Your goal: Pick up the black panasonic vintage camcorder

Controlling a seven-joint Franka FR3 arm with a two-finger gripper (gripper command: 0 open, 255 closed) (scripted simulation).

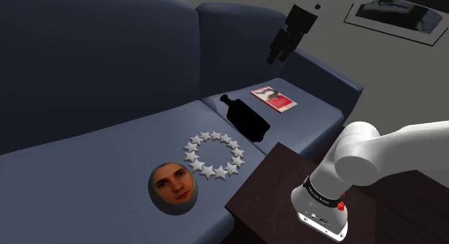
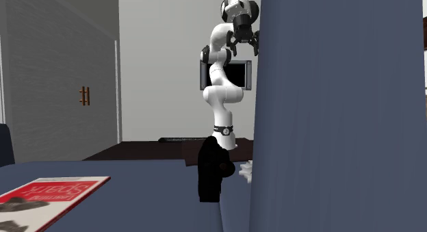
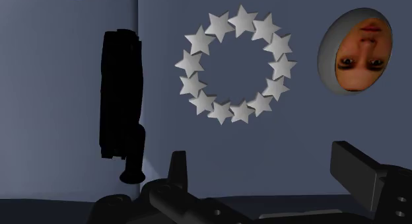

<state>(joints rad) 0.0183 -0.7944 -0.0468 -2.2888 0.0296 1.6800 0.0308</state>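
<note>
gripper (image 1: 278, 57): hangs released, fingers (image 3: 360, 175) apart, upper middle of shoulder view | camcorder (image 1: 247, 120): lies on sofa (image 1: 86, 163) at frame centre, just beside star ring (image 1: 193, 145)

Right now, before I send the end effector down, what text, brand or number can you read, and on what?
Booklet on the sofa: white lettering on a red band, the large letters reading "Spark".
Camcorder: solid black, no brand legible.
Arm's base ring: tiny marks, too small to read.
</note>
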